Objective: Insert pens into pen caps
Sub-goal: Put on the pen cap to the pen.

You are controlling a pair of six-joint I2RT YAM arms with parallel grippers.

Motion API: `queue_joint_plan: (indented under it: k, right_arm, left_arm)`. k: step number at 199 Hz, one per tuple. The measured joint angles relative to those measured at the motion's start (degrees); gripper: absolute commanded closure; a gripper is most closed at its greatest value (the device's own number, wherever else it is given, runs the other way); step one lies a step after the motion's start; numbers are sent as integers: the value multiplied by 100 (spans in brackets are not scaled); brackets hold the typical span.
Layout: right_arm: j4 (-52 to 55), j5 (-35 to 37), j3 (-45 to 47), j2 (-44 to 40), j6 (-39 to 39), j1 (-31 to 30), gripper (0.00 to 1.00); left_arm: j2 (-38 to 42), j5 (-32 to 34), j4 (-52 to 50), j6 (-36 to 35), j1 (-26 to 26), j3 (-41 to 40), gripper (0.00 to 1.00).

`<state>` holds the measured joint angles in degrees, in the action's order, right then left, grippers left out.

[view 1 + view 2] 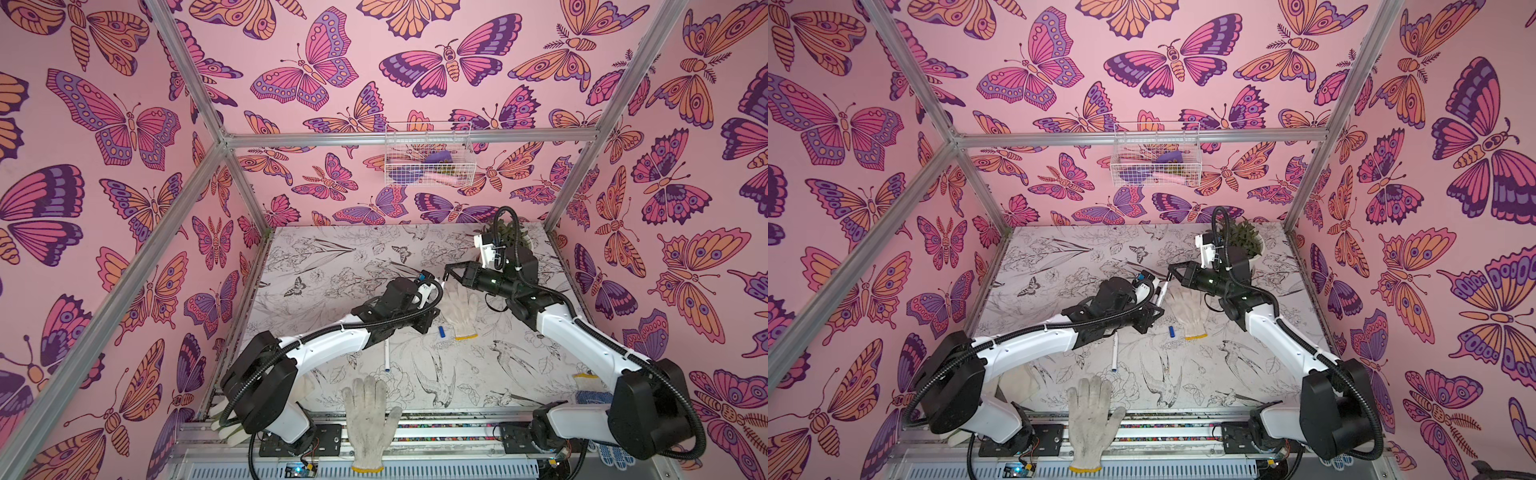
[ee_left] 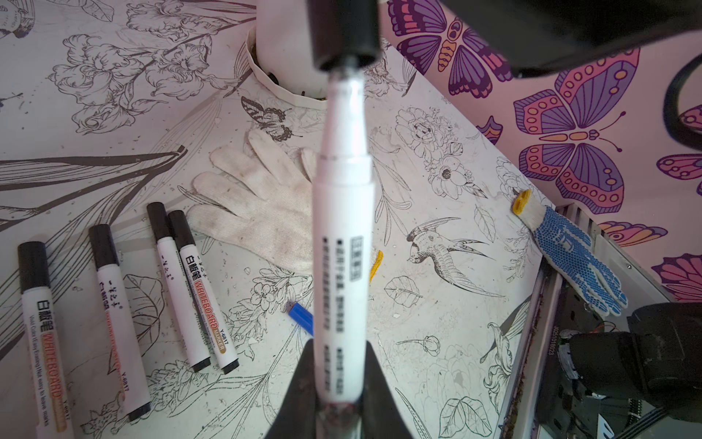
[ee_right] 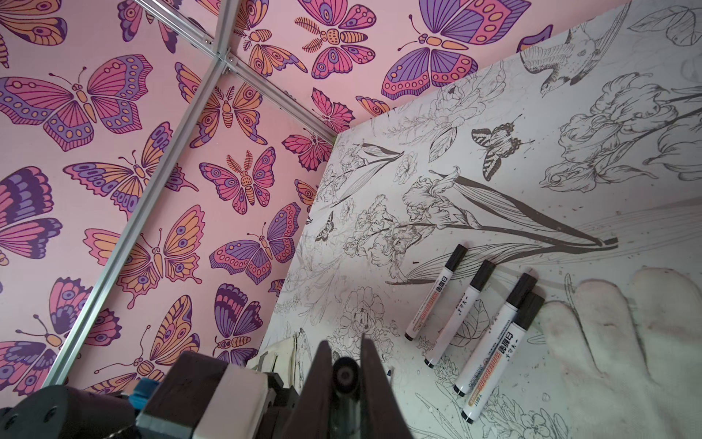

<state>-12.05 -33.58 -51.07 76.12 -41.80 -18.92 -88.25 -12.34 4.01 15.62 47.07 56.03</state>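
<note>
We found the left hand (image 2: 340, 353) pinching a white pen (image 2: 343, 213) by the rear of its barrel, held above the counter (image 1: 332, 257) near its middle. The right hand (image 3: 345, 359) faced it, pressed onto a black cap (image 3: 345, 376) whose open mouth was turned toward the pen. In the left wrist view the pen's tip sat just at the mouth of that cap. We could not tell how far in it reached. In both top views the two hands stood tip to tip over a white glove (image 1: 459, 307).

Four capped pens (image 2: 174, 281) lay side by side on the counter beside that glove's fingers, two of them touching along their length. An uncapped pen (image 1: 387, 357) with a blue tip lay alone nearer the front, partly under the left arm. A blue cap (image 1: 442, 331) lay apart from it, just beside the glove's cuff. A second white glove (image 1: 370, 415) hung over the front edge. A blue-dotted glove (image 2: 573, 258) lay near the right arm's base. A potted plant (image 1: 1246, 245) stood in the far right corner.
</note>
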Motion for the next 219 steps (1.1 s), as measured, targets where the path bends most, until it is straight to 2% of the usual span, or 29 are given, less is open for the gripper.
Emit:
queue_joint_plan:
  k: [162,219]
  right_arm:
    - [251,-160,170,-166,133,-79,100]
    - [350,-116,98,-210,413,-87,100]
  left_arm:
    - [0,33,-127,0,31,46,100]
    - [-162,-68,-234,136,9,326,100]
